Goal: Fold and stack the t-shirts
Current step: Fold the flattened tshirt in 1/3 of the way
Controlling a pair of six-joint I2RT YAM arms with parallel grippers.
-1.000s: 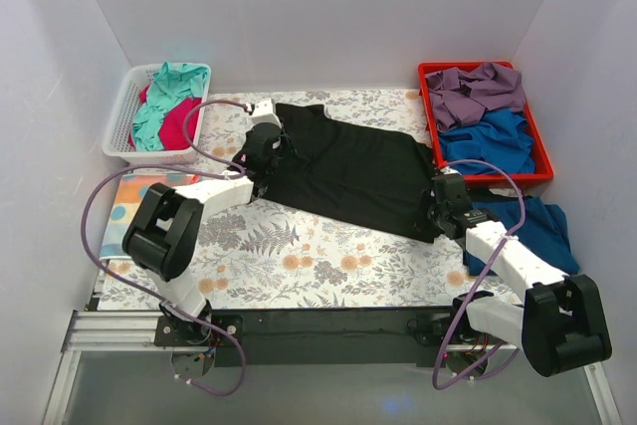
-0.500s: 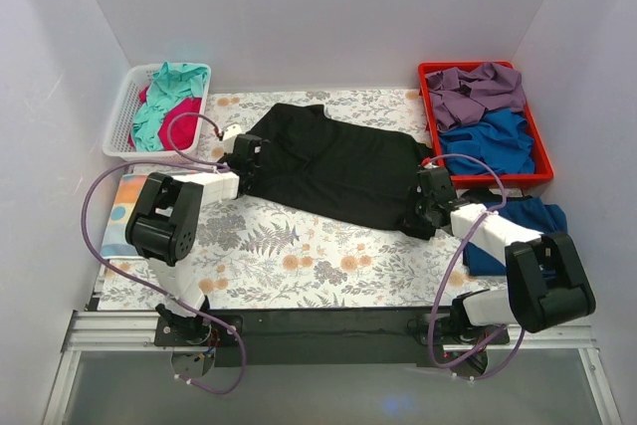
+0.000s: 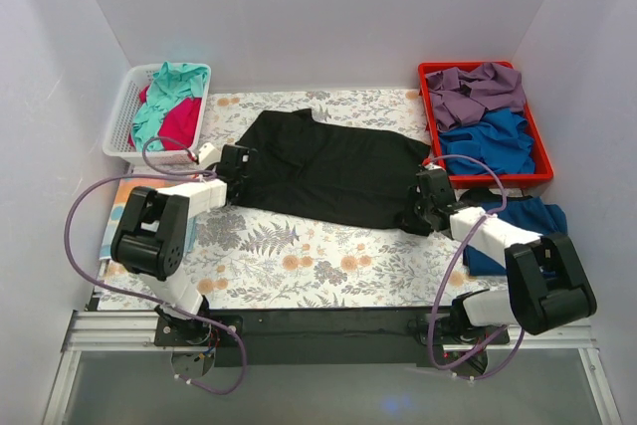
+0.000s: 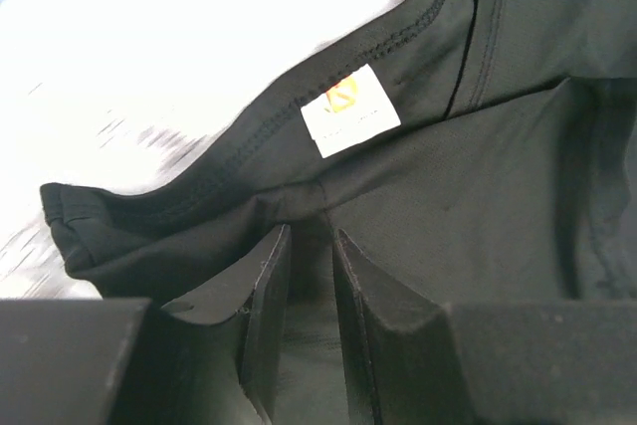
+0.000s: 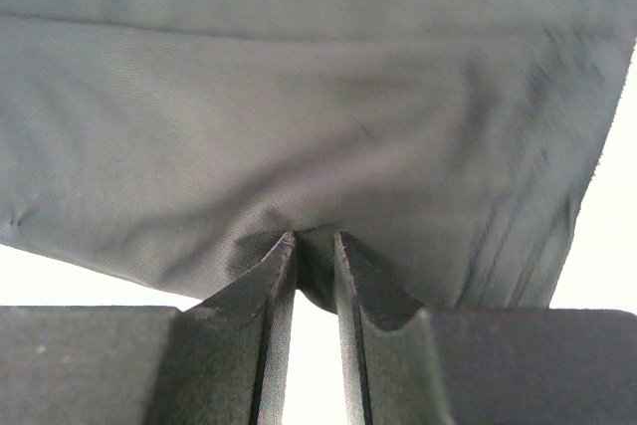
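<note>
The large black t-shirt (image 3: 328, 168) lies spread across the middle of the floral sheet. My left gripper (image 3: 237, 162) is at its left end, shut on a fold of the cloth just below the neck. In the left wrist view the pale neck label (image 4: 350, 109) shows beyond the left gripper (image 4: 311, 238). My right gripper (image 3: 422, 208) is at the shirt's near right corner. In the right wrist view the right gripper (image 5: 315, 242) is shut on the black t-shirt (image 5: 299, 97) at its edge. A dark blue t-shirt (image 3: 532, 226) lies crumpled at the right.
A white basket (image 3: 121, 126) at the back left holds teal (image 3: 169, 87) and magenta (image 3: 179, 121) t-shirts. A red bin (image 3: 537, 171) at the back right holds purple and blue cloth. A pale dotted cloth (image 3: 124, 201) lies at the left edge. White walls stand close around.
My left gripper has moved left and nearer with the shirt's neck end, drawing the shirt out longer and flatter. My right gripper has shifted slightly left, still holding its corner.
</note>
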